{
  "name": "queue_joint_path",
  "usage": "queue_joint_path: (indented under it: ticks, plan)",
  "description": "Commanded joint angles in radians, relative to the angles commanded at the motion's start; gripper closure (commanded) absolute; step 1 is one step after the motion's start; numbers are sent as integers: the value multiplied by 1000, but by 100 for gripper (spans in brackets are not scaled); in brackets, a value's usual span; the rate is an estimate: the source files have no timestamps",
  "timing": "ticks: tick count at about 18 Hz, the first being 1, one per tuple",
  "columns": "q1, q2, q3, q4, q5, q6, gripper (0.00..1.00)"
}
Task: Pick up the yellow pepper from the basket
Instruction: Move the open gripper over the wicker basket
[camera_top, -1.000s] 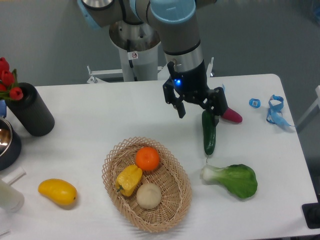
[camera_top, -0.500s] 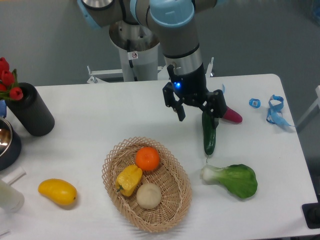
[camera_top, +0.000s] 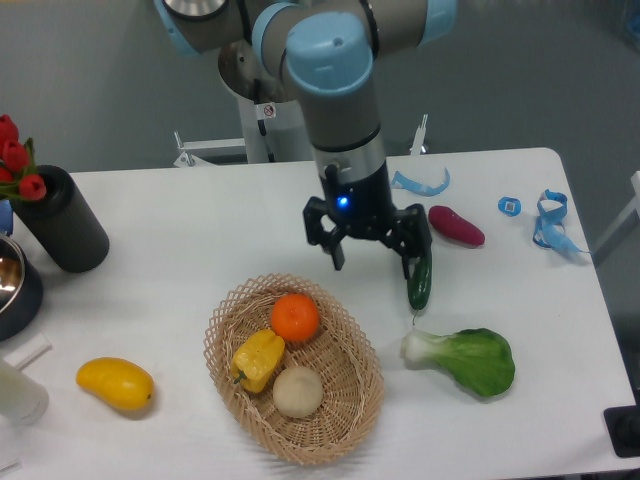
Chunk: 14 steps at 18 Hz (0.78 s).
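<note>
The yellow pepper (camera_top: 257, 359) lies in the left part of the tan wicker basket (camera_top: 354, 395), beside an orange (camera_top: 295, 317) and a pale beige ball (camera_top: 298, 391). My gripper (camera_top: 374, 262) hangs open and empty above the table, just beyond the basket's far right rim. It is up and to the right of the pepper, apart from it.
A green cucumber (camera_top: 419, 281) lies right by the gripper's right finger. A magenta vegetable (camera_top: 456, 226), a bok choy (camera_top: 465, 359) and blue tape pieces (camera_top: 550, 220) lie to the right. A yellow mango (camera_top: 115, 384), a black cylinder (camera_top: 64, 220) with red tulips and a metal bowl stand at the left.
My gripper has moved left and toward the basket, from over the cucumber's far end to near the basket's far rim. It stays open. The fruits have not moved.
</note>
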Motion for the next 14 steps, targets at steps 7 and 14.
queue_joint_path:
  ticks: [7, 14]
  plan:
    - [-43, -14, -1, 9, -31, -187, 0]
    - [-132, -98, -25, 32, -31, -191, 0]
